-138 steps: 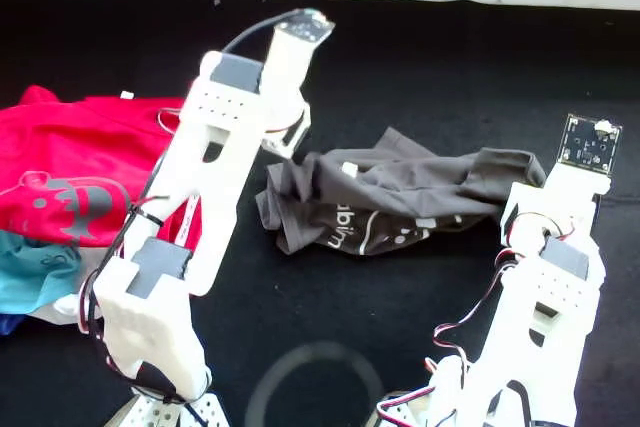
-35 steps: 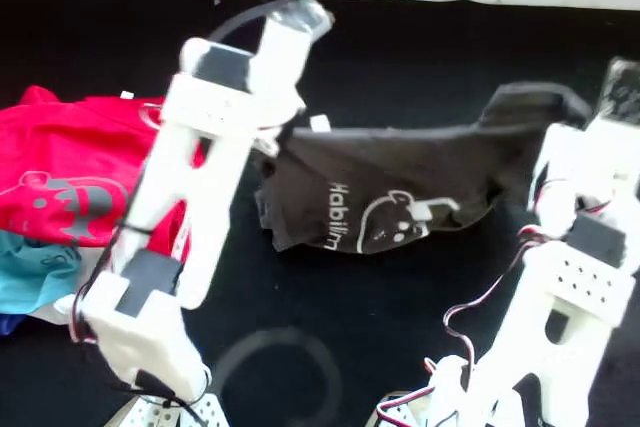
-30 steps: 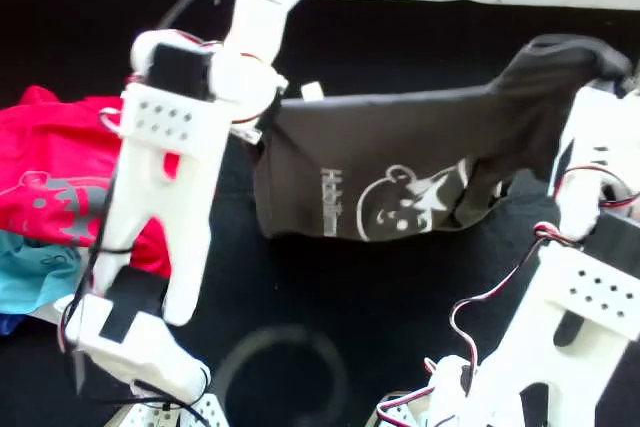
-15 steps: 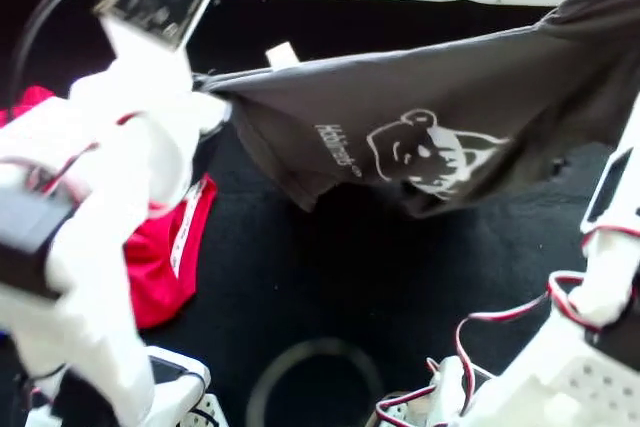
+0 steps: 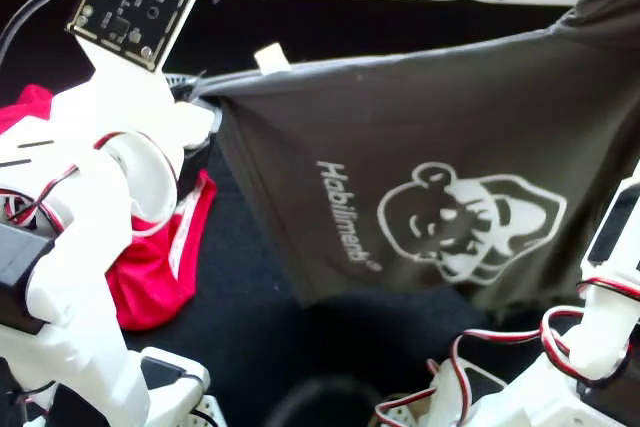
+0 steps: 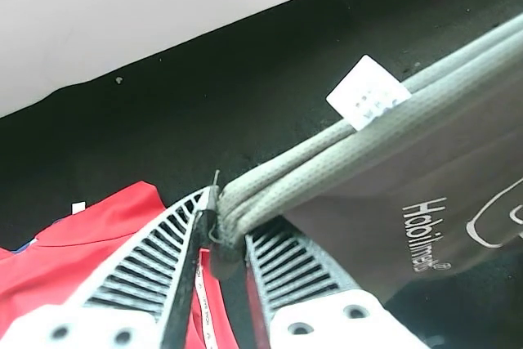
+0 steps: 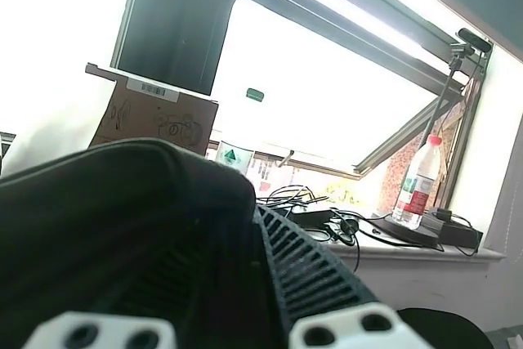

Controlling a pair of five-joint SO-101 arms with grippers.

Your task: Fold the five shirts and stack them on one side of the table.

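Left claw [image 6: 217,239] is clenched on a bunched edge of the grey shirt [image 5: 430,147], its ribbed fingers [image 6: 167,255] pinching several layers of cloth near the white label [image 6: 368,92]. Over at the right claw [image 7: 229,226] we see dark fabric draped over and between the fingers, and we judge it clamped on the opposite edge, because the shirt hangs stretched between the two arms. It is held up off the table [image 5: 350,22], bear print facing the high camera, with the lower edge dangling loose. A red shirt [image 5: 150,282] lies crumpled on the table beside the left arm.

We read this as the spreading step for the grey shirt: it is opened out in the air but not yet laid down, and no fold has been made. Next, we think, both claws should lower together with the cloth taut, so the loose edge touches down first and the shirt settles flat, away from the red one. Uneven lowering could leave it wrinkled.
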